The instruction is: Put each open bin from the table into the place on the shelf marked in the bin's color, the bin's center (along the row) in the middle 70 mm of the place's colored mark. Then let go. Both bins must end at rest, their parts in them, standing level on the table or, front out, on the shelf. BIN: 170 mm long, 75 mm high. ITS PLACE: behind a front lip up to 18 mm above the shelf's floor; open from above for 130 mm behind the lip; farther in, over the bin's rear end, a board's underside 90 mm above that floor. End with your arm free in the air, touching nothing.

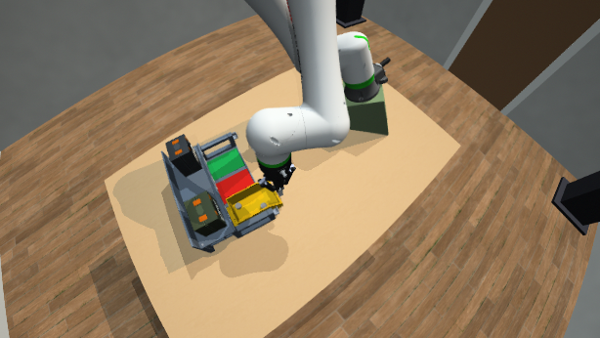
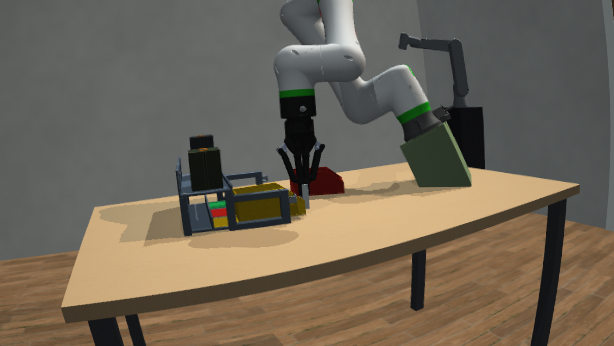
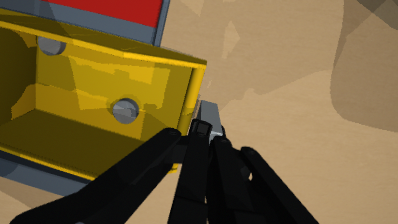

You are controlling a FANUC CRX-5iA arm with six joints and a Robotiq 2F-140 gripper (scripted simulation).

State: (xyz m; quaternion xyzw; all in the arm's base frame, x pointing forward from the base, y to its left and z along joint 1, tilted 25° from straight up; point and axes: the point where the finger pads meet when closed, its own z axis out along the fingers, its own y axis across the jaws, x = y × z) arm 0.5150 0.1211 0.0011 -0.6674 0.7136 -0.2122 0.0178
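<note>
So the yellow open-front storage bin [image 1: 254,201] [image 2: 257,210] [image 3: 145,75] is already in the yellow end place of the small blue-grey shelf rack [image 1: 256,225] [image 2: 231,210] [image 3: 35,177]. From the top view, its front end points to about 2 o'clock and pokes out past the lip. Two grey round parts lie inside, and they look loose.

The Robotiq 2F-140 gripper [image 1: 280,190] [image 2: 305,192] [image 3: 205,114] has its fingers together with nothing between them, right by the bin's front end. Can't tell if they're touching it. My guess is it's lined up for a shove toward 8 o'clock in the top view, to seat the bin deeper.

Handling: looks like stiff, thin-walled moulded plastic, so probably light, a bit slippery, not fragile. Push low and near the middle of the front wall; off to one side it could yaw, and too hard a nudge might roll those parts around or tip the front up on the lip. If it needs regripping, I'd pinch a side wall near the front, since the back end runs under the board.

The red bin [image 2: 325,181] is on the table, at about 2 o'clock from the yellow one in the exterior view, with the red mark [image 1: 235,185] [image 3: 115,9] uncovered. I'd take that one by a wall too, keeping it level. Can't see its contents.

Labels: the two dark boxes up top have orange patches, but no brand or writing I can read anywhere.
</note>
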